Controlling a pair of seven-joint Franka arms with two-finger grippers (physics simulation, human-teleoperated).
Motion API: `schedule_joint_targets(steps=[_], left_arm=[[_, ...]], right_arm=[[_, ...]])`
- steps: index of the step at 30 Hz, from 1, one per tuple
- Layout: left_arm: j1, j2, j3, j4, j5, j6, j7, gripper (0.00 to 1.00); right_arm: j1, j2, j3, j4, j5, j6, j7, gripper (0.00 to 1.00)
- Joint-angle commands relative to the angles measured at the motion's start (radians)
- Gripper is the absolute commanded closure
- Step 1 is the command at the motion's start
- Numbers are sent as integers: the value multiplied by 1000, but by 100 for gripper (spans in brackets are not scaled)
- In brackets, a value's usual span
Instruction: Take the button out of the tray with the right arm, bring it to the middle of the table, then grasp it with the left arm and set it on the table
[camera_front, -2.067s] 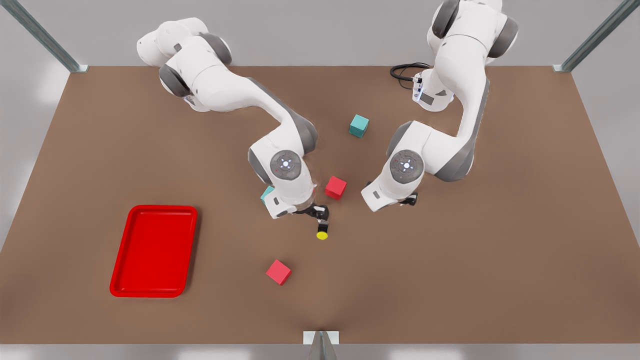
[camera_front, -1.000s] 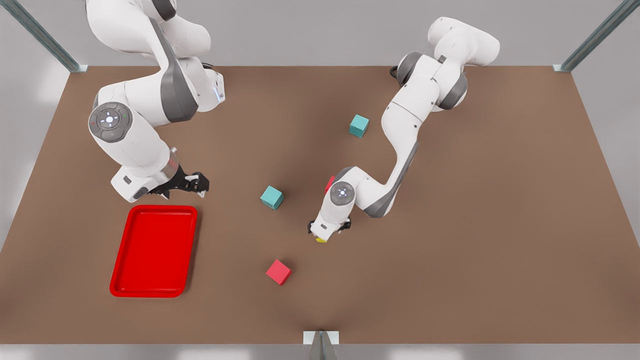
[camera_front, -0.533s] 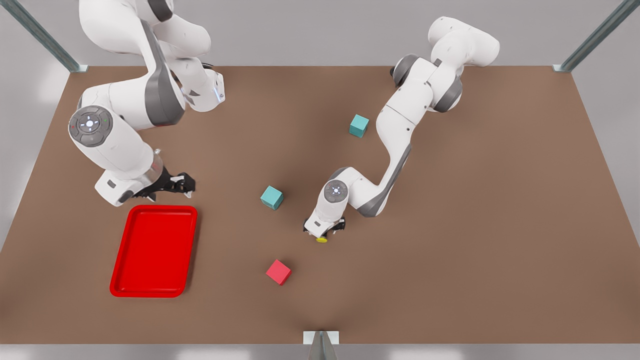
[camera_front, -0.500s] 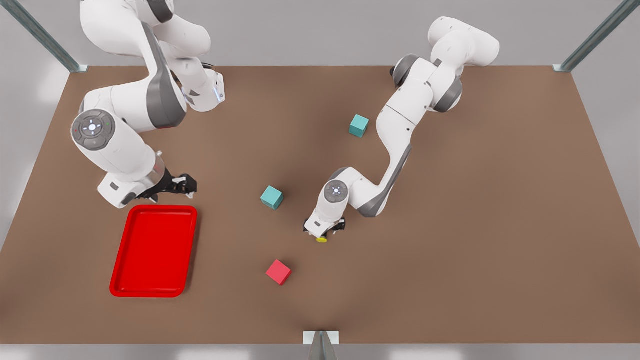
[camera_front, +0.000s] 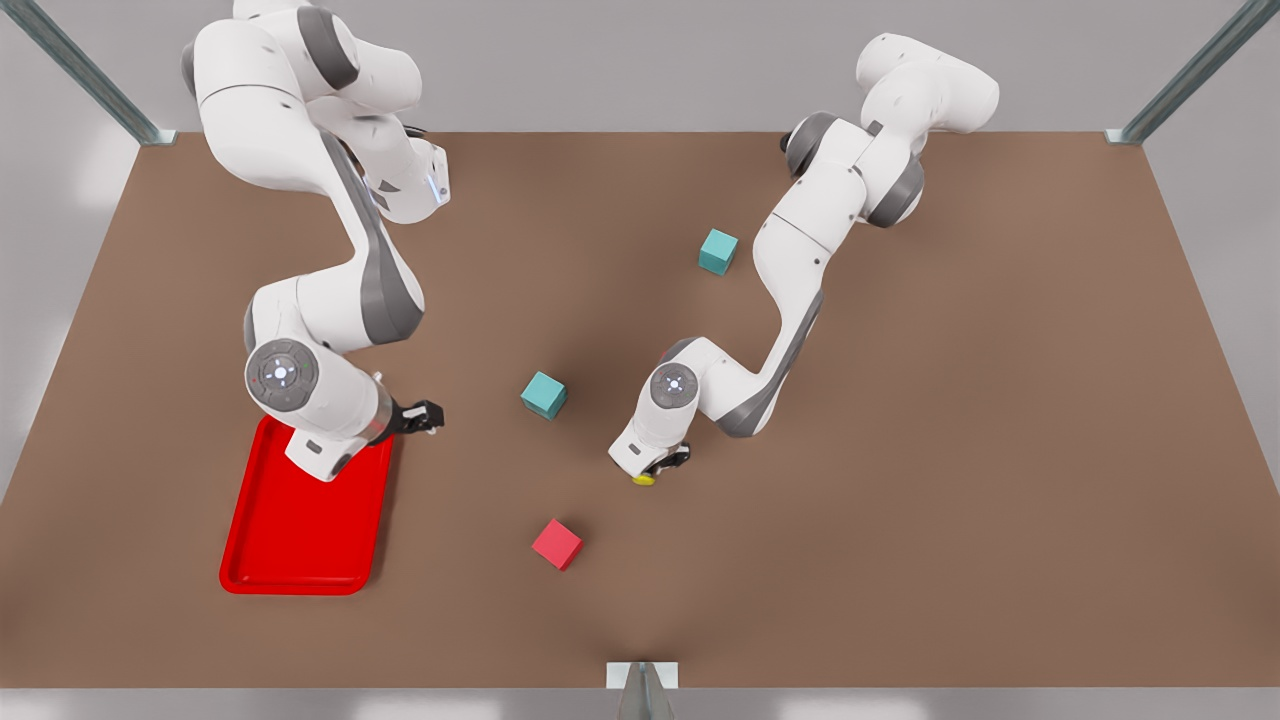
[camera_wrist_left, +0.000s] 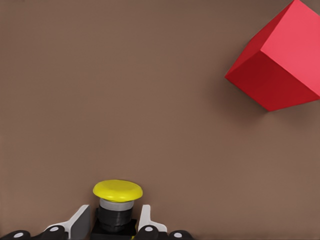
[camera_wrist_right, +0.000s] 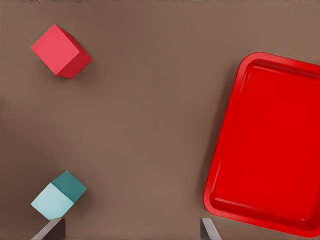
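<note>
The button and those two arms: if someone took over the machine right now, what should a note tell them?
Left gripper: shut on the button at mid-table, low over the table.
Right gripper: open, waiting beside the tray.
Done: button is out of the tray, at the middle, in the left arm's grasp.
Left: set it on the table and let go.
Nearby: a red cube and a teal cube.
</note>
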Motion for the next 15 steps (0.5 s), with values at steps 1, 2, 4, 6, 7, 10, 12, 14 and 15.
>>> schedule_joint_targets(steps=[1,2,4,6,7,10,12,14,15], left_arm=[[1,0,0,-1,-1,-4,49,39],[1,0,0,-4,-1,-4,49,40],[1,3,0,-7,-2,-4,49,41],[4,3,0,-5,-2,-4,51,41],[4,4,0,-7,-2,-4,52,43],[4,4,0,-5,-2,-4,52,47],[4,4,0,-5,-2,-5,51,48],[2,3,0,-5,-2,-7,51,48],[2,3,1,-5,-2,-11,49,48]], right_arm=[[0,-1,0,0,3,23,-39,0],[0,-1,0,1,3,23,-39,0],[-1,-1,0,0,3,23,-39,0],[-4,-1,0,0,3,23,-39,0],[-9,-1,0,-2,6,23,-39,0],[-11,-1,0,-2,6,16,-37,0],[-15,-1,0,-2,6,16,-42,0],[-15,-1,0,0,6,16,-42,0],[-14,-1,0,1,6,16,-40,0]])
